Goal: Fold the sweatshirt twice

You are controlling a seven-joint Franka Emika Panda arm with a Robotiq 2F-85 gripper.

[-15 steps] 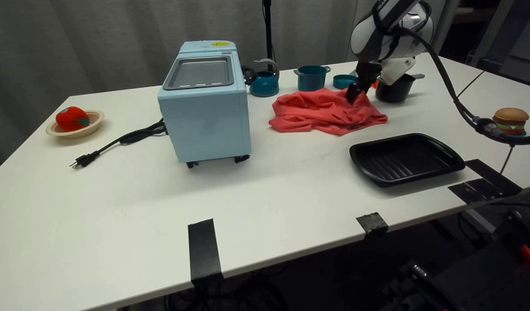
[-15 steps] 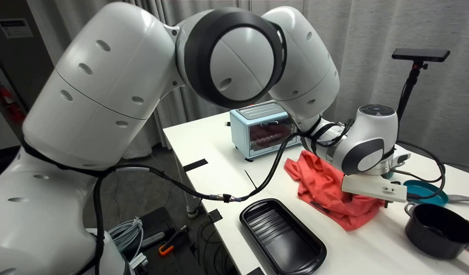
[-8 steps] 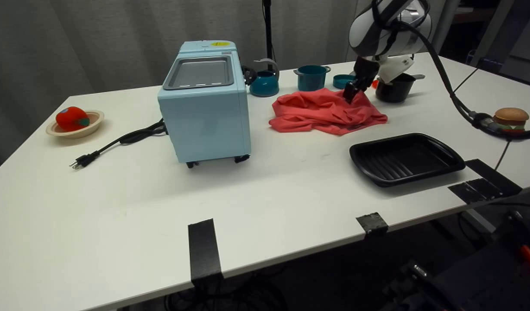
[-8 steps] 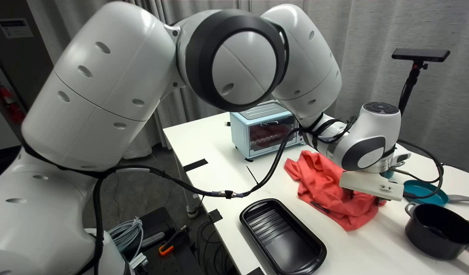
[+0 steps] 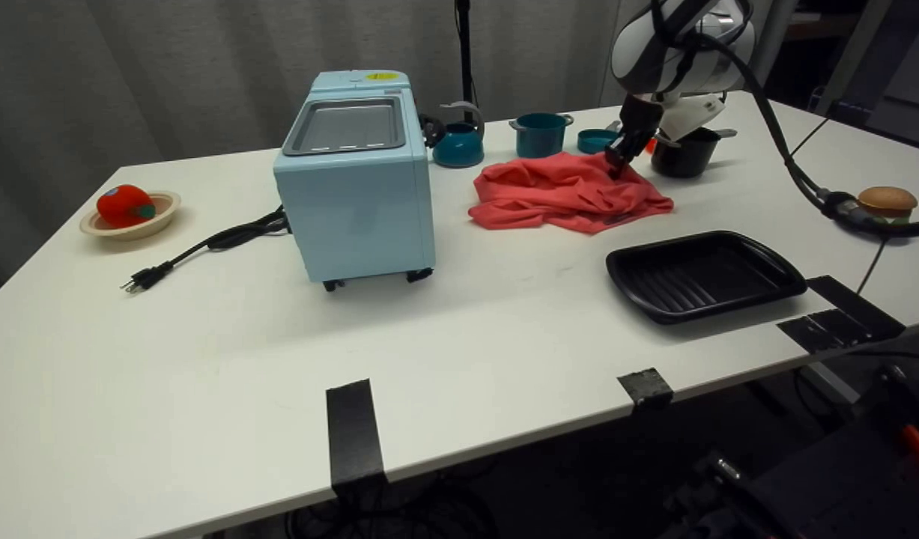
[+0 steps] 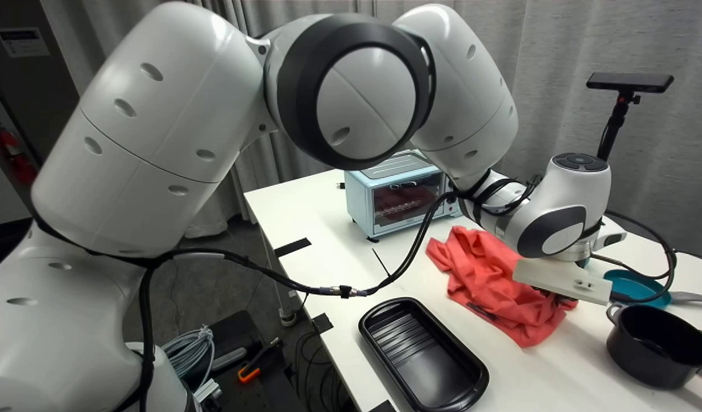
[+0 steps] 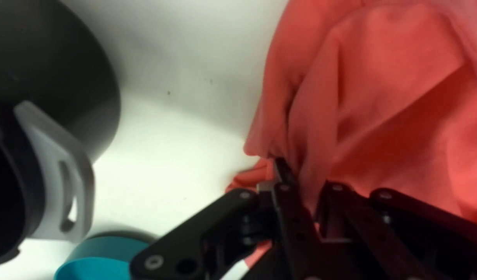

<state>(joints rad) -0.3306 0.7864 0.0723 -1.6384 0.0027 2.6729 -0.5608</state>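
The sweatshirt, a crumpled coral-red cloth with a small dark mark, lies in a wrinkled heap on the white table in both exterior views (image 5: 553,196) (image 6: 482,274). My gripper (image 5: 616,168) reaches down into its edge nearest the black pot. In the wrist view, a fold of the sweatshirt (image 7: 401,101) runs up between the drawn-together fingers of my gripper (image 7: 306,186), which is shut on it. One dark fingertip (image 7: 283,171) shows against the fold; the other is partly hidden in cloth and shadow.
A black pot (image 7: 67,77) stands close beside the gripper. Around the cloth are a teal pan (image 6: 637,289), a teal pot (image 5: 541,136), a teal kettle (image 5: 459,147), the light-blue toaster oven (image 5: 362,209) and a black baking tray (image 5: 706,277). A toy burger (image 5: 886,206) sits farther off.
The spread fingers have come together on the cloth. The gripper has shifted slightly toward the black pot, and the sweatshirt has barely moved.
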